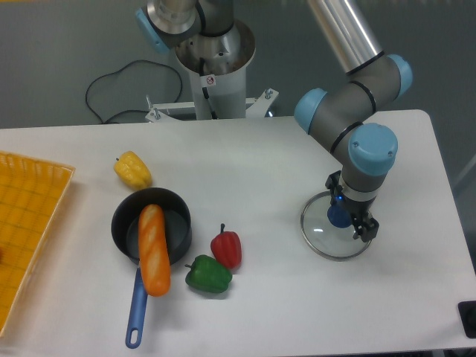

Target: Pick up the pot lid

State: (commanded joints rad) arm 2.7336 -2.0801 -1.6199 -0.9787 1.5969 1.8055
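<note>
From the fixed camera, take the whole view as your clock face, with twelve at the top edge. Your pot lid (318,236) is out at four o'clock, lying flat on the white table (275,305). It's a round, see-through disc; you can see the pale tabletop straight through it, and a thin grey rim circles the edge. Near its middle stands a rounded, deep blue knob (339,216), the only strong colour on it. Your gripper (350,210) covers part of the lid from about one to four o'clock. Its two fingers are spread, one toward twelve from the knob and the other toward four or five. You can't tell from this angle whether either touches the knob.

Over at eight o'clock you've got a black pan (182,236), its blue handle (137,316) running toward seven. A long orange toy (154,253) sits partly in the pan and juts past its rim near six. You'll find a yellow toy (133,171) at nine, a red pepper (227,251) at six, and a green pepper (209,275) just beside it, toward seven.
</note>
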